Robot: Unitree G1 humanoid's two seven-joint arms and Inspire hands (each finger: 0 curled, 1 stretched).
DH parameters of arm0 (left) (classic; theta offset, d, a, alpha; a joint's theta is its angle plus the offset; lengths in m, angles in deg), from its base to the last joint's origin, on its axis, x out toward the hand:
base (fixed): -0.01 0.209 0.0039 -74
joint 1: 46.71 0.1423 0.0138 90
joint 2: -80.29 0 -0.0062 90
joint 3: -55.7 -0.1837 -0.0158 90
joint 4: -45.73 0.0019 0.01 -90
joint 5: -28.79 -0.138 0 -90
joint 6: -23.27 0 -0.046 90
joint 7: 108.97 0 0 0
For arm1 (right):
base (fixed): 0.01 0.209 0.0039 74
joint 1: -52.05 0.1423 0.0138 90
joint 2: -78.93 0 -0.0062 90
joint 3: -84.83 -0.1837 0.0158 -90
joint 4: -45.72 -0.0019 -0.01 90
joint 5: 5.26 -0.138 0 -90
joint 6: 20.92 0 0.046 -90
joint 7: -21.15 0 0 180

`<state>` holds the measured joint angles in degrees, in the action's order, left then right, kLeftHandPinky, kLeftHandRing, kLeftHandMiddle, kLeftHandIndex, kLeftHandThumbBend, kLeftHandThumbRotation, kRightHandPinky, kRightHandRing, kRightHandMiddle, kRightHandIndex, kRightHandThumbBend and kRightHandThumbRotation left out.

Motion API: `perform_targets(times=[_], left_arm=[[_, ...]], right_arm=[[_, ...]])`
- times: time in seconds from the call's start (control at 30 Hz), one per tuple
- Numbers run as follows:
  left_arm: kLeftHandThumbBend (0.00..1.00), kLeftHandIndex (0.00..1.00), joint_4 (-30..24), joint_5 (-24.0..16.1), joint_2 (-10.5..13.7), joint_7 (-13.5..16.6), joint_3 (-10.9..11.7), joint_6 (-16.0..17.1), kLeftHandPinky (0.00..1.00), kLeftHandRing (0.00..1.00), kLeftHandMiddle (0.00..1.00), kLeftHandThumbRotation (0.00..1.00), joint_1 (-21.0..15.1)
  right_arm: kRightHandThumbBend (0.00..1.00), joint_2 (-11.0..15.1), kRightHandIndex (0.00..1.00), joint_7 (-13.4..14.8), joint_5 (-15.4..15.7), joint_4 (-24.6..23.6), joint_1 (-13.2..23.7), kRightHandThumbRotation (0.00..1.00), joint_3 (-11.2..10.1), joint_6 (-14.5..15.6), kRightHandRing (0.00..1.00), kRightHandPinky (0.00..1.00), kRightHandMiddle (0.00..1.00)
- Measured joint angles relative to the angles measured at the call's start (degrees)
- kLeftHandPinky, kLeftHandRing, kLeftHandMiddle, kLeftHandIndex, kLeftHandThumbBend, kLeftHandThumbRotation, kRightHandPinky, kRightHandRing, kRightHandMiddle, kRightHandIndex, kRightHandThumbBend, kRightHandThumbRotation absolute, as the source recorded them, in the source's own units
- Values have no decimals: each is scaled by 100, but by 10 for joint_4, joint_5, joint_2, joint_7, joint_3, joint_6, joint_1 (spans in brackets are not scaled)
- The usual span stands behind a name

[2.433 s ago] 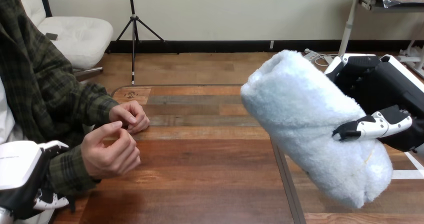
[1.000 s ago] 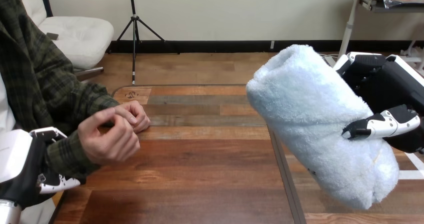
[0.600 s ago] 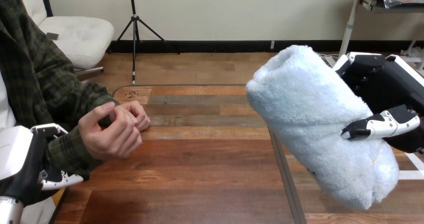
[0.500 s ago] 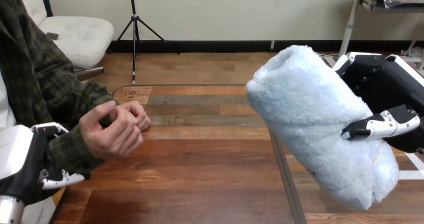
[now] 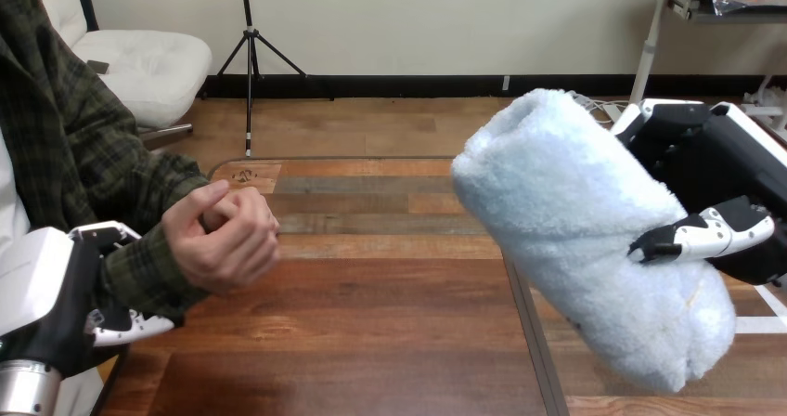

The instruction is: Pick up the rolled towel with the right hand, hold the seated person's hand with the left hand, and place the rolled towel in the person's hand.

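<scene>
Table (image 5: 390,342) spanned the lower frame. Right hand (image 5: 719,179) clamped the towel (image 5: 575,230) aloft at right; left hand (image 5: 56,295) touched the person's sleeve (image 5: 139,272) lower left, grip unclear. Placing remained.

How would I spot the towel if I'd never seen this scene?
Look above the wooden table, toward its right side. There the right robot hand grips a rolled towel in the air. It is the only pale blue, fluffy thing here.
</scene>
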<state>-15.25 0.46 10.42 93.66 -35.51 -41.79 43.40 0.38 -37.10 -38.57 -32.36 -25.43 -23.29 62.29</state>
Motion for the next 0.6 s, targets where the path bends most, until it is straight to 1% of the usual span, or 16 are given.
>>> perform_targets(times=[0.27,0.6], left_arm=[[87,49,-35,1,-14,-5,4,-8,38,42,48,0,10],[87,49,-75,-1,-27,-12,5,-23,38,42,47,0,19]], right_arm=[[87,-3,45,-7,5,7,4,6,7,-5,34,27,41],[87,-7,46,-7,17,10,12,5,25,-6,34,27,42]])
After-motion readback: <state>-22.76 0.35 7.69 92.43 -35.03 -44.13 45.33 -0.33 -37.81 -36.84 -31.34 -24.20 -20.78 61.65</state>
